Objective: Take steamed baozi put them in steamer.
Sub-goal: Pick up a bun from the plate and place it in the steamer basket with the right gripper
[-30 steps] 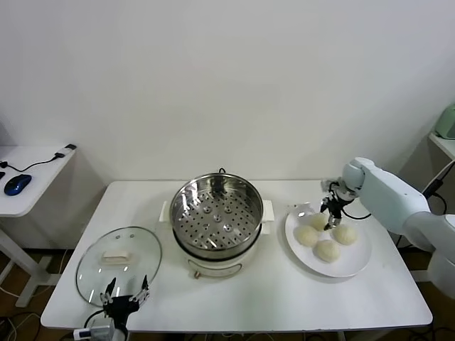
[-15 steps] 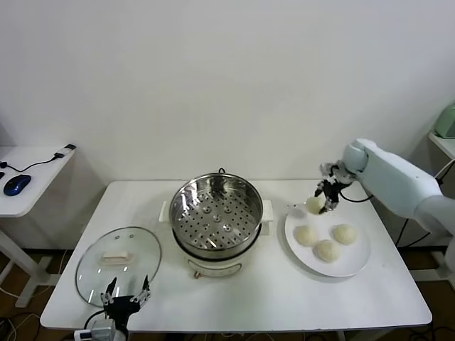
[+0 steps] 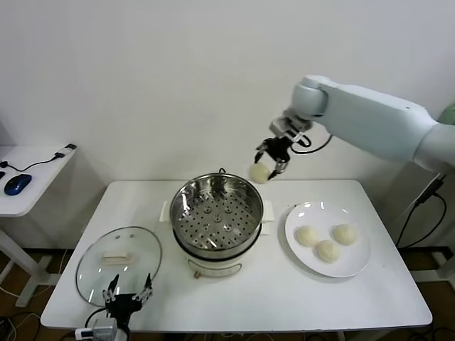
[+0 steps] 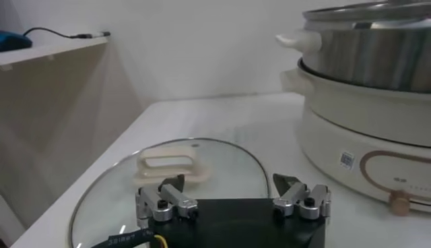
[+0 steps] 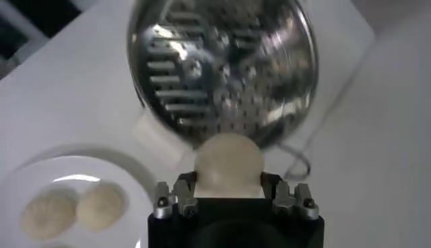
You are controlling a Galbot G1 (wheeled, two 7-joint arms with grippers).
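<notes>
White desk (image 3: 270,298) below, I have the right pincer (image 3: 271,158) clamped on one baozi (image 3: 260,172), raised beyond the steamer (image 3: 217,213), whose tray lies toward seven o'clock. Left pincer (image 3: 126,298) idles, spread apart, by the glass lid (image 3: 106,273).

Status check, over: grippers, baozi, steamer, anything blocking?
Right gripper shut on one baozi, in the air by the steamer rim. Left gripper open, parked by glass lid. Three baozi on plate. Steamer tray unobstructed.
</notes>
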